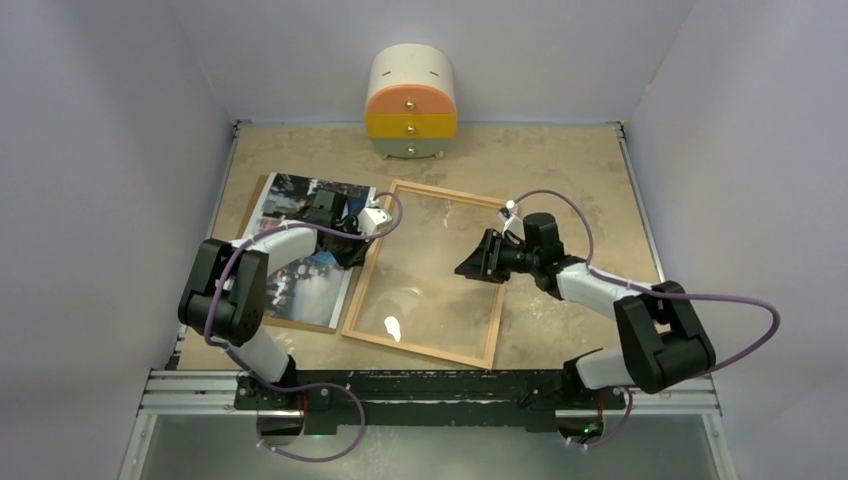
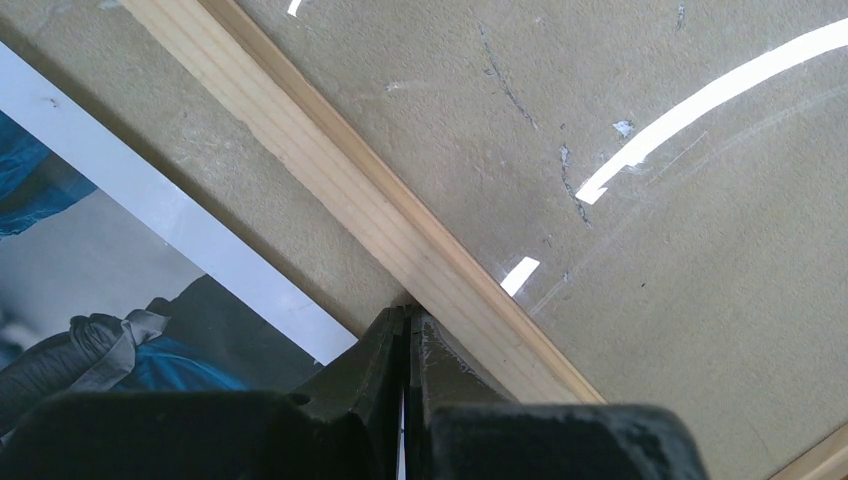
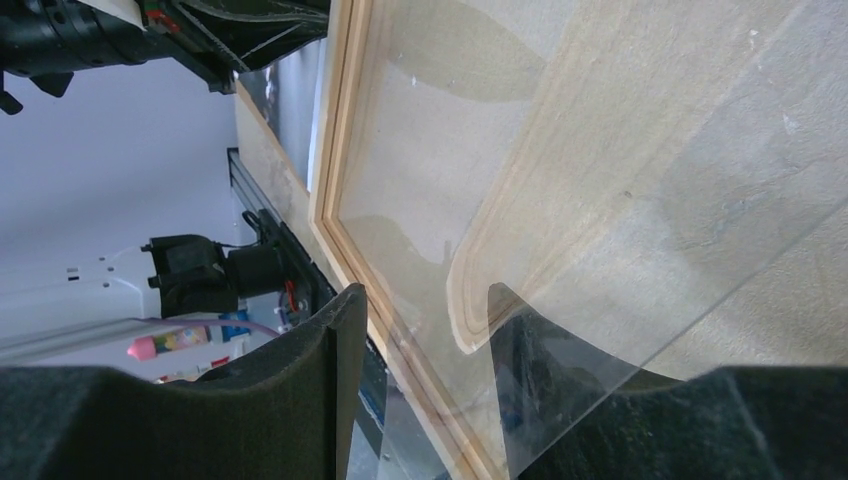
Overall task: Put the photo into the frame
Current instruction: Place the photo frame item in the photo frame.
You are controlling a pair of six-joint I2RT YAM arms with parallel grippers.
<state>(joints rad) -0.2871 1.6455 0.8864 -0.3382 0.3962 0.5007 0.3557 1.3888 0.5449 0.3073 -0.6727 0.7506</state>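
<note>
The photo lies flat at the left on a brown backing board. Right of it lies the light wood frame, with a clear pane inside it. My left gripper is shut, its tips down at the frame's left border, beside the photo's white edge. Over the pane near the frame's right border, my right gripper stands open. In the right wrist view the pane passes between its fingers, apart from both.
A round cream, orange and yellow drawer cabinet stands at the back wall. Grey walls close in the table on the left, back and right. The left arm's body shows at the top of the right wrist view.
</note>
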